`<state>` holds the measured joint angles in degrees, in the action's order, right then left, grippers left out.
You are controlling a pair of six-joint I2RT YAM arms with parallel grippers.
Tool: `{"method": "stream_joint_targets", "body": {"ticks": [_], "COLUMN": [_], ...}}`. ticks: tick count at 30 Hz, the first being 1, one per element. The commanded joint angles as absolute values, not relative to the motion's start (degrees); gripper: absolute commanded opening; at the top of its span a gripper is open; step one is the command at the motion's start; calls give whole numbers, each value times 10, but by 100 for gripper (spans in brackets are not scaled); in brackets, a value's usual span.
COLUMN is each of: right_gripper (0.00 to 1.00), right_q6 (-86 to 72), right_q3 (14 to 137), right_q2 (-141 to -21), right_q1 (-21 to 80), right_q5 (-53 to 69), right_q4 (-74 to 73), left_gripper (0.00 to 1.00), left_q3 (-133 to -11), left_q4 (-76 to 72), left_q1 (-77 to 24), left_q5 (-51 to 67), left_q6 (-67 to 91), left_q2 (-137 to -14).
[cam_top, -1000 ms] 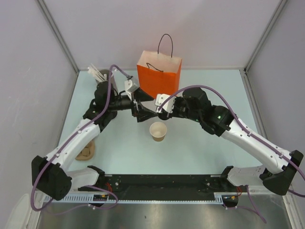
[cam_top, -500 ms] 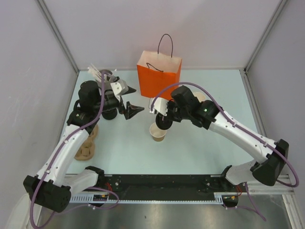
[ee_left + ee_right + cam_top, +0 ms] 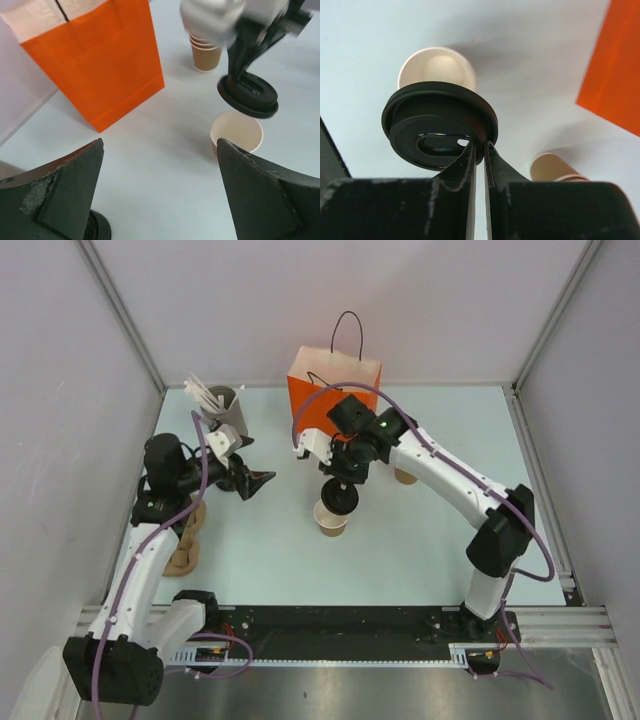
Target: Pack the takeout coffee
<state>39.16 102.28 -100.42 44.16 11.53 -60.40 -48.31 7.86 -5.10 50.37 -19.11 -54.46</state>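
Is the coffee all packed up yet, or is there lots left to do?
Not packed yet. Done: one cup stands alone, open, before the orange bag. In hand: the right pincer is shut on the black lid, holding it just above that cup. The left pincer is open and empty, off to the side. Left: seat the lid, then put the cup in the bag.

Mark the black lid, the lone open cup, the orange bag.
Round black plastic lid (image 3: 248, 94): left wrist view, centre.
Open tan paper cup (image 3: 236, 132): left wrist view, pale inside.
Orange paper bag (image 3: 100, 65): left wrist view, front panel.
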Motion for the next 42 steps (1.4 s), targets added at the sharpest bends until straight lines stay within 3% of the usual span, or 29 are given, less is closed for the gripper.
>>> {"method": "stream_joint_targets", "body": {"ticks": [1,18,33,42], "right_gripper": [3,6,6,7], "right_q6": [381,378,373,366], "right_q3": [1058,1143,1168,1195], "right_q2": [-1049,-1137,-1182,-1208], "right_q1": [450,476,481,487], "right_q5": [118,99,78,55], "right_q4": [-681,-722,-735,-737], "left_gripper": [99,99,99,100], "left_q3": [-488,-439,-400,-396], "left_q4": [76,8,-114,-120], "left_q1": [-15,-2,102,111], "left_q5": [548,568,529,541], "left_q6": [-214,-164,-38,-34], "left_q2": [-508,-492,-483,-481]}}
